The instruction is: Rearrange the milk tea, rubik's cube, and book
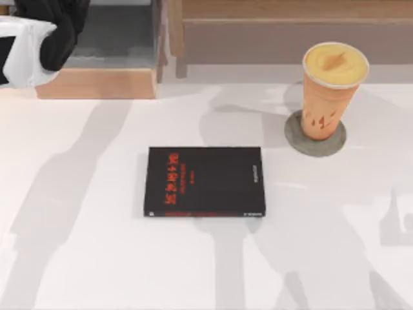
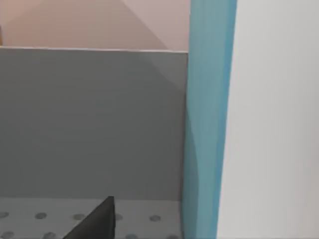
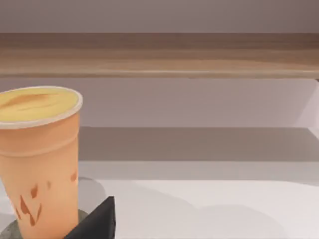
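The black book point(image 1: 204, 181) lies flat at the centre of the top view, cover up. Red lettering runs along its left part and a thin white line of text near its right edge; neither can be read. The cup point(image 1: 330, 90) stands upright at upper right on a grey disc point(image 1: 315, 137), with small dark marks on its side and no legible label. In the right wrist view the cup point(image 3: 39, 159) is close by, on the disc point(image 3: 79, 221).

The table point(image 1: 84, 226) is pale, crossed by long grey shadows. A wooden shelf unit point(image 1: 284, 26) runs along the top edge.

The left arm point(image 1: 35, 42) sits at upper left. Its wrist view shows a teal strip point(image 2: 207, 119) upright and very close, against a grey panel point(image 2: 89, 124). Whether either gripper is apart or together cannot be told.
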Robot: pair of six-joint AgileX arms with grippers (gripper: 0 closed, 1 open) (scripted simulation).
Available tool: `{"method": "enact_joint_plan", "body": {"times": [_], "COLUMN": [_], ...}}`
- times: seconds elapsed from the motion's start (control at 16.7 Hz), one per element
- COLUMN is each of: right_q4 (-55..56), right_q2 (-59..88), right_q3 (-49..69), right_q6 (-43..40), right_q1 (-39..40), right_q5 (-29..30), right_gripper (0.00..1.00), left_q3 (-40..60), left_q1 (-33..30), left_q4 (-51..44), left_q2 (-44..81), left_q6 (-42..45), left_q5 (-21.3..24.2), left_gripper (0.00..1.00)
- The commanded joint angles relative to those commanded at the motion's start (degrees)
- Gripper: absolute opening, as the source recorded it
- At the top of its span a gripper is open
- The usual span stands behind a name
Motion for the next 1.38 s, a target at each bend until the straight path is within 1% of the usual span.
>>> {"method": "enact_joint_plan", "body": {"times": [0.24,0.54,0.78,1.38], "right_q4": [0.0,0.0,0.0,0.0], "right_q2": [0.0,0.0,0.0,0.0], "right_q3": [0.0,0.0,0.0,0.0], "right_q6": [0.0,0.0,0.0,0.0], "right_q1": [0.0,0.0,0.0,0.0], "right_q5": [0.0,0.0,0.0,0.0], "right_gripper": [1.0,1.0,1.0,1.0], "left_q3": [1.4,7.3,7.7,7.7], "left_q1": [0.5,0.9,0.9,0.9], "left_q4": [-1.5,-0.6,-0.6,-0.6], "left_q2": [-0.1,6.6,7.1,7.1], "left_q6": [0.0,-0.1,0.0,0.0], "left_q5": [0.5,1.0,0.9,0.9], "left_gripper": [1.0,1.0,1.0,0.25]}}
